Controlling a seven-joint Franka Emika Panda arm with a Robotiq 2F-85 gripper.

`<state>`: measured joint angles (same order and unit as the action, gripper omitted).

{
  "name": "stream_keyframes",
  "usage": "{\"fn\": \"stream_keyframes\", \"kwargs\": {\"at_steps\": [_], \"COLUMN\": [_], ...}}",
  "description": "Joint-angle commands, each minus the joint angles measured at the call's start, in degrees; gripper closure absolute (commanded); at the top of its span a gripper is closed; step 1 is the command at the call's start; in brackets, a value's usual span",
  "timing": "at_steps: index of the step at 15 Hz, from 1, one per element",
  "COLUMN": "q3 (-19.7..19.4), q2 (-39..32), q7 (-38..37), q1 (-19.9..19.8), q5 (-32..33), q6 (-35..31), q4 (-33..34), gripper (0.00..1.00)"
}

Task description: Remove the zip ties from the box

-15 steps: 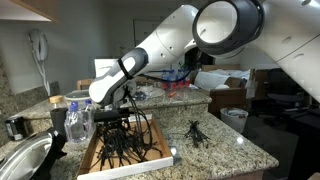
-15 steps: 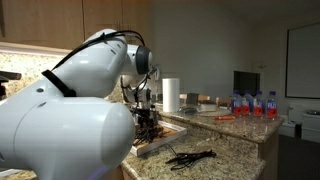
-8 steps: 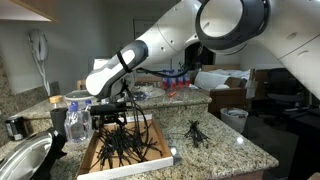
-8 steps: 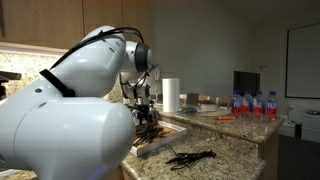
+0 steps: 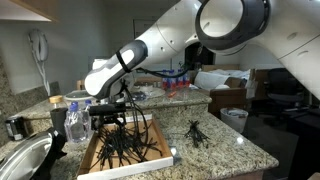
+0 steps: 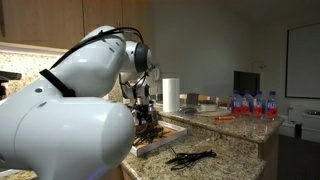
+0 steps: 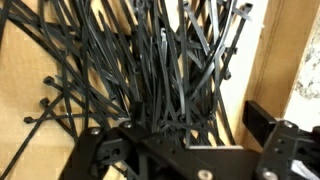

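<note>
Hanging over the shallow wooden box [image 5: 150, 163], the pincer [image 5: 112, 124] points straight down at the heap of thin black plastic zip ties [image 5: 120, 148] that fills it. In the wrist view the pincer [image 7: 180, 132] stands wide: one finger shows low on one side, the other near the box's wooden side wall [image 7: 268, 50], and nothing is clamped between them.

What the next move turns on is how the heap lies against that gap. The black zip ties [image 7: 165, 75] fan out across the wooden floor, but the densest bundle runs up and down the wrist view, straight away from the middle of the pincer. Its long axis therefore lies across the closing line, directly below. I judge that a plain descent and squeeze should gather several at once, though stray ties crossing at angles may drag along.

A small cluster of black zip ties [image 5: 195, 131] already lies on the speckled granite tabletop [image 5: 235, 152], well apart from the box. It also shows in an exterior view [image 6: 190, 157].
</note>
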<state>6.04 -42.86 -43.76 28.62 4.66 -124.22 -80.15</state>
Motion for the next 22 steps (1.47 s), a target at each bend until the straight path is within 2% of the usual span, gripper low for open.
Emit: {"fn": "stream_keyframes", "kwargs": {"at_steps": [1, 14, 15, 17, 22], "q3": [0.56, 0.52, 0.52, 0.53, 0.56], "q2": [-2.42, -7.52, -7.58, -7.79, -7.99], "q7": [2.04, 2.03, 1.99, 1.97, 2.00], "q1": [-0.31, 0.09, 0.12, 0.15, 0.10], "q5": [-0.96, -1.18, -1.17, -1.20, -1.25], "q6": [1.00, 4.11, 4.38, 4.81, 6.10], "q4": [2.64, 8.85, 9.08, 9.50, 10.35], "gripper": [0.00, 0.02, 0.26, 0.31, 0.64]}}
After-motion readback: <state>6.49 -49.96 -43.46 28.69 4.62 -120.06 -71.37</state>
